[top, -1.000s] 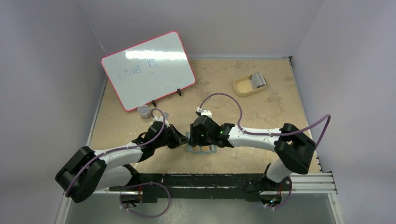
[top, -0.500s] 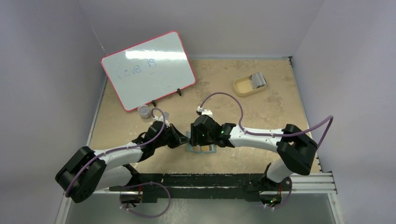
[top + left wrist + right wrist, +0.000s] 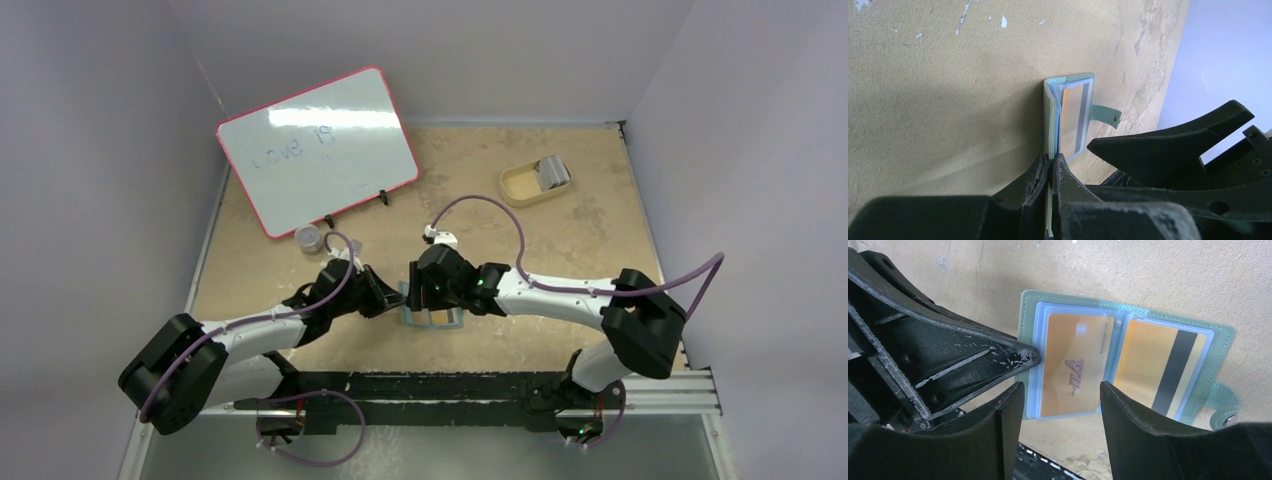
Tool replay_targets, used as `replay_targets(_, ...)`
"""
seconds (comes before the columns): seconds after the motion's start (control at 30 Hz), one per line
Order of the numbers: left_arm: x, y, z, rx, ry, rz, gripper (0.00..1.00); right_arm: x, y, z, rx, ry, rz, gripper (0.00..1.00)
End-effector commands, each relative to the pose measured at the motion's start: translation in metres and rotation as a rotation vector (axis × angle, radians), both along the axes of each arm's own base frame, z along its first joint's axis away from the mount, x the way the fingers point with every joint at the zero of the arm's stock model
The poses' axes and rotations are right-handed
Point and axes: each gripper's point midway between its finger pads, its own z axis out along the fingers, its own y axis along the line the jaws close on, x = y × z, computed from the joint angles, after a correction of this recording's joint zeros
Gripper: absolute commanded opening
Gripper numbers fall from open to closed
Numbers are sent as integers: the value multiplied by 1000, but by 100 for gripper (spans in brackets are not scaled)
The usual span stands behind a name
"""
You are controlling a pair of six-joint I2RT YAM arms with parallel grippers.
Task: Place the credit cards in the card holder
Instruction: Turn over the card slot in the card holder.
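The grey-green card holder [image 3: 1058, 297] is held open above the table, its snap tab [image 3: 1225, 412] at the right. A gold credit card with print [image 3: 1075, 365] fills its left pocket. A gold credit card with a black stripe [image 3: 1158, 370] fills the right one. My left gripper [image 3: 1052, 159] is shut on the edge of the holder's left flap [image 3: 1050, 115]. My right gripper [image 3: 1060, 400] hangs open just above the printed card, nothing between its fingers. From above, both grippers meet over the holder [image 3: 432, 318].
A tan rounded tray [image 3: 520, 187] with a grey flat piece [image 3: 552, 172] leaning in it sits at the back right. A red-framed whiteboard [image 3: 318, 150] stands at the back left, with a small jar [image 3: 309, 237] in front of it.
The right arm's elbow has drifted a little to the right and its jaws have widened slightly. The left arm and the holder have stayed put.
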Motion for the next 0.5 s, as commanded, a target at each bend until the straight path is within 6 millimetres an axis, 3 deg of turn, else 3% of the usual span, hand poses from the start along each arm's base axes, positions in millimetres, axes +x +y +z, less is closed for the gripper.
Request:
replay_targets(0.0,9,-10,23,-41,-65,-18,0,4,-2,-5,-28,-5,-15,59)
replay_targets(0.23,9,-11,24,-44,-66,-17,0,2,5,-20,-24,18,13,59)
replay_targets(0.33,9,-11,25,-44,-68,-19,0,5,-5,-27,-81,16,-27,59)
replay_targets(0.47,9,-9,23,-28,-68,-18,0,10,-22,-22,-146,-8,-82,55)
